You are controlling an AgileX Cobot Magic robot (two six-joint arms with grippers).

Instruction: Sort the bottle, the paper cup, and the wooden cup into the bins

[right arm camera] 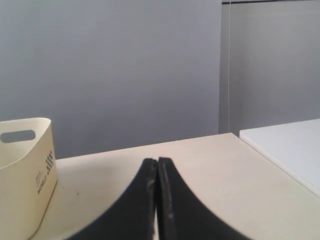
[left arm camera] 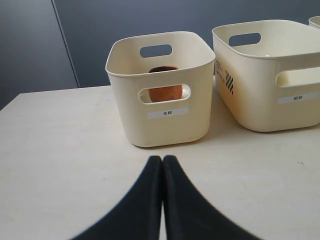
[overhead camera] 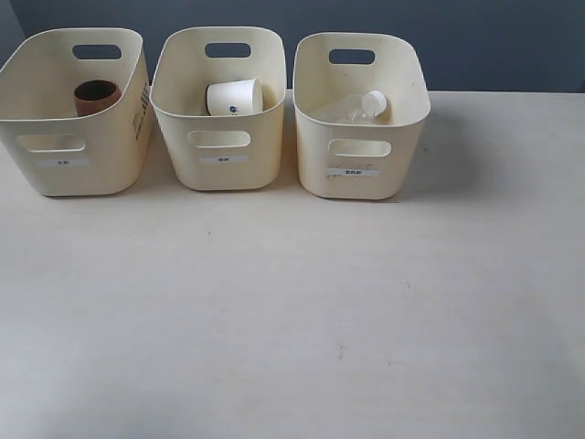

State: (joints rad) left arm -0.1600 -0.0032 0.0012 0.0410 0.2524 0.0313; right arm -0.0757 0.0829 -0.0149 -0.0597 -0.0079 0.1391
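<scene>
1. Left gripper (left arm camera: pixel 162 160): black fingers pressed together, holding nothing, above the table before the left tub.
2. Right gripper (right arm camera: pixel 157 162): fingers likewise pressed together, empty.
3. Pale cream table (overhead camera: pixel 292 311): its front area lies bare; a grey wall stands behind.
4. Three cream plastic bins (overhead camera: pixel 218 110) line the far edge.
5. Left to right they hold the dark-brown wooden cup (overhead camera: pixel 96 96), white paper cup (overhead camera: pixel 234 97), and clear plastic bottle (overhead camera: pixel 352 110).

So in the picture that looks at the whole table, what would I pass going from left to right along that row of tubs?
Left bin holding the wooden cup → middle bin holding the paper cup → right bin holding the bottle, its white cap showing.
</scene>
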